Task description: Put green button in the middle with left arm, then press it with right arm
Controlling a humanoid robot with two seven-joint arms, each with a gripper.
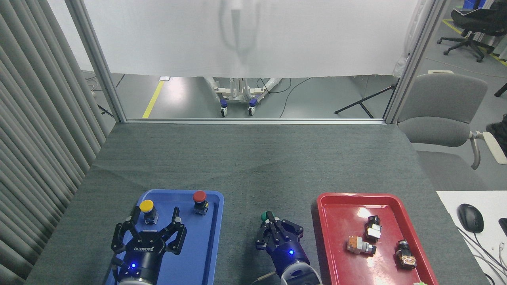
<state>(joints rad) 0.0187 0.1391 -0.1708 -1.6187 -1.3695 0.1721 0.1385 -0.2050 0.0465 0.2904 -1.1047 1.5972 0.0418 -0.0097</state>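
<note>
One green button (264, 216) upright, cap up, right pincer (273, 225) over it

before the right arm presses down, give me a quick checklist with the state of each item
1. Green button on the cloth between the trays, out of the blue tray: ok.
2. Right gripper over the button: ok, fingers cover most of the cap.
3. Contact with the cap: cannot tell.
4. Right gripper fingers drawn together: ok.
5. Left gripper open and clear, over the blue tray: ok.
6. Button upright: cannot tell, body hidden.
</note>
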